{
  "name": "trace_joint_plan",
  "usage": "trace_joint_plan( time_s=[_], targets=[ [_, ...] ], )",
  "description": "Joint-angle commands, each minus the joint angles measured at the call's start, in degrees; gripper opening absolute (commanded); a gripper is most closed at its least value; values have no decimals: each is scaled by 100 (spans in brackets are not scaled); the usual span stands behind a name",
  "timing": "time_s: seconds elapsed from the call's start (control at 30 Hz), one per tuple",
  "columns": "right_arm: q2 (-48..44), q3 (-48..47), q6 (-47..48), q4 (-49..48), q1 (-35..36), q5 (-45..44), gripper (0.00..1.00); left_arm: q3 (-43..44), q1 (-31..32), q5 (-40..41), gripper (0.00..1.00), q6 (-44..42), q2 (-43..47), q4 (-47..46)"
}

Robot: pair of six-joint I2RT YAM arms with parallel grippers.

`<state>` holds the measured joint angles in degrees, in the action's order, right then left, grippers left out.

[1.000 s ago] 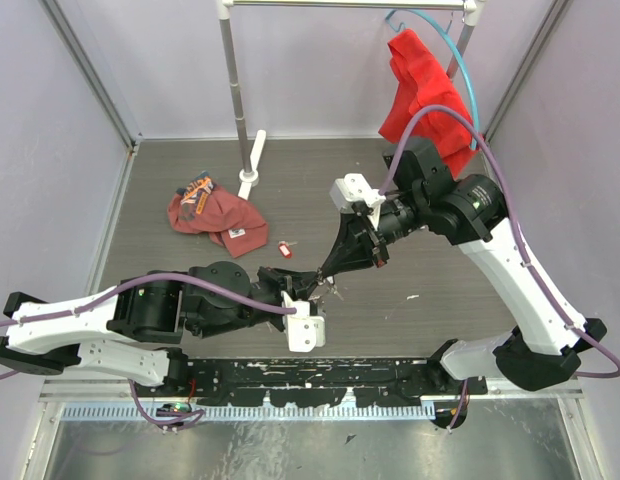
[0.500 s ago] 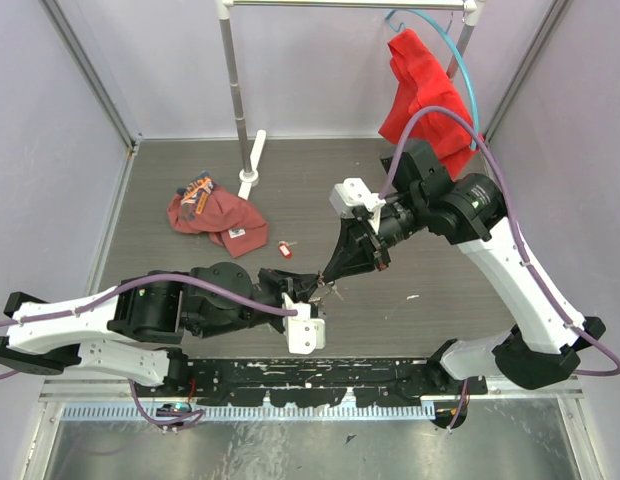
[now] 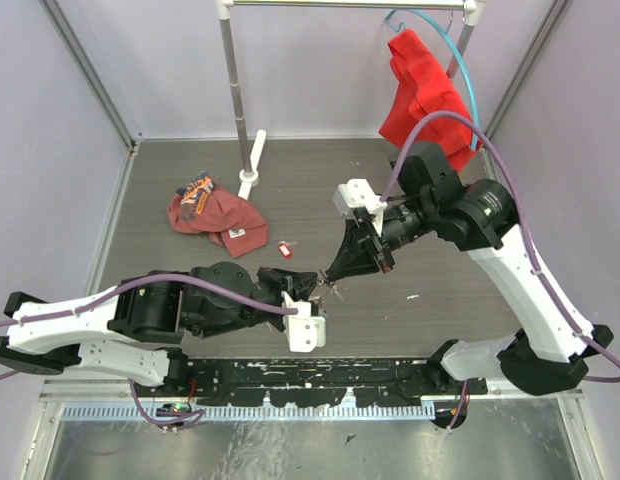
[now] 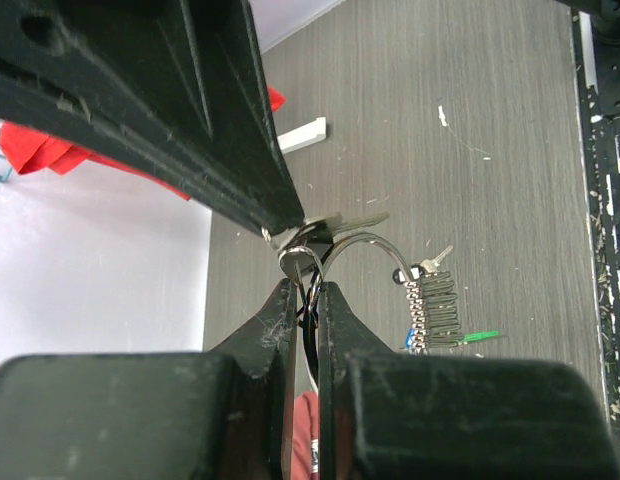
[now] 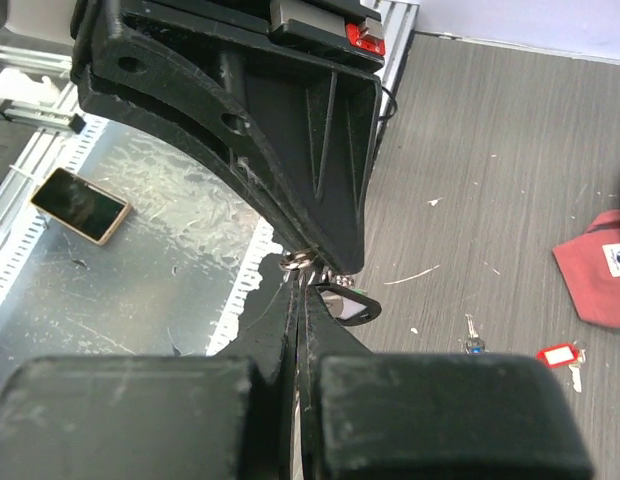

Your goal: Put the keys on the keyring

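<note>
Top external view: a crumpled red cap with a white label (image 3: 215,215) lies on the grey wood-grain surface (image 3: 160,170) toward its far left corner. A loose silver key with a red plastic tag (image 3: 284,249) lies just right of the cap, apart from it. Near the middle of the surface, the left pincer (image 3: 310,288) and right pincer (image 3: 333,277) meet tip to tip. In the left wrist view the left pincer is nearly closed, pinching the thin silver wire keyring (image 4: 368,240). A row of small silver keys (image 4: 440,305) is threaded on the ring, one with a green tag (image 4: 480,336). The right pincer's fingers are pressed together on a silver key blade (image 4: 345,220) at the ring. A red garment (image 3: 420,90) hangs above the far right corner.
</note>
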<state>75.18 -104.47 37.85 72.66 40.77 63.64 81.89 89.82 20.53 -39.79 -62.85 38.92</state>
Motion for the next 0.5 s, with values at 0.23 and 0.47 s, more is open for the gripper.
trace_joint_plan(
  time_s=[0.23, 0.47],
  targets=[
    [-1235, 1920, -3660, -2389, 59, -4770, 1, -161, -22, 904, 0, 53, 98, -129],
    [-1273, 4522, -5530, -3502, -472, -5073, 1, -462, -24, 1118, 0, 374, 131, -117]
  ],
)
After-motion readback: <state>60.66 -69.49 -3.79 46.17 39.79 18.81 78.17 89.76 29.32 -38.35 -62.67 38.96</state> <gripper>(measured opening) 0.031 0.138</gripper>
